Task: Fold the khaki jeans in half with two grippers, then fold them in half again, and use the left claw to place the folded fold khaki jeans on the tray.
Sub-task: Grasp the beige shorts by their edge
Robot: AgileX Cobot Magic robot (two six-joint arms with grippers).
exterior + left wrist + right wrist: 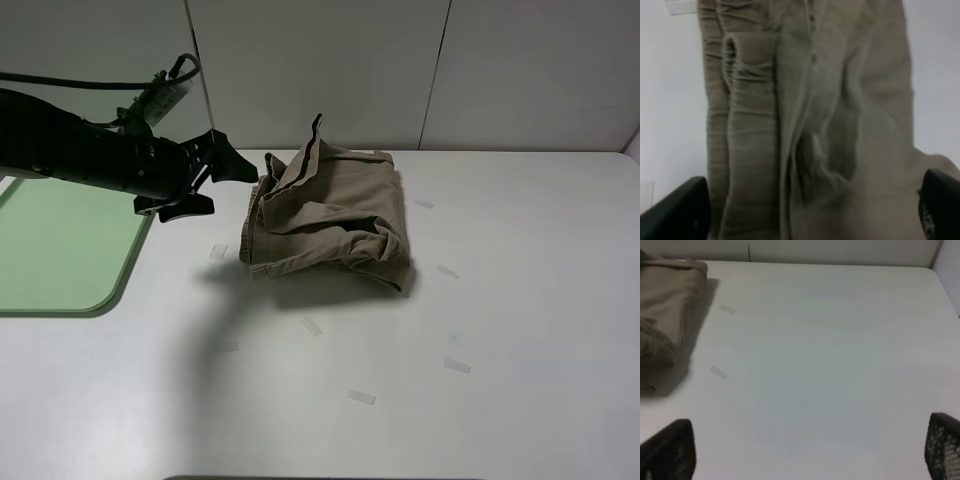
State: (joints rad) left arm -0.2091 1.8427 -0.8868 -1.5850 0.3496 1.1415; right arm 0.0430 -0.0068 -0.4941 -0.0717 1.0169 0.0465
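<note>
Since the white desk (480, 330) carries everything here, it sets the bearings: the pale green tray (60, 250) lies flat at its left edge, bare of cloth, and the khaki jeans (330, 220) sit as a compact bundle toward the back edge, a little left of the middle. The bundle is layered and bulky, with the gathered waistband turned toward the tray side and one flap standing up at the back, so both folds look done, if loosely. That leaves the last step in hand: carrying the bundle to the tray.

The left gripper (222, 170) hangs above the desk between tray and jeans, its jaws apart and aimed at the waistband edge, close to it but not yet around any cloth. In its wrist view the stacked elastic folds fill the space between its two tips. The right gripper (805, 460) is out of the overhead view; its own camera shows jaws spread wide over bare desk on the right, well apart from the jeans.

The next move, as I judge it, calls for the left gripper to advance and close across all the layers at that edge; catching only the top ones would likely let the bundle unfold when lifted.

A few small strips of tape (361, 397) dot the desk.
</note>
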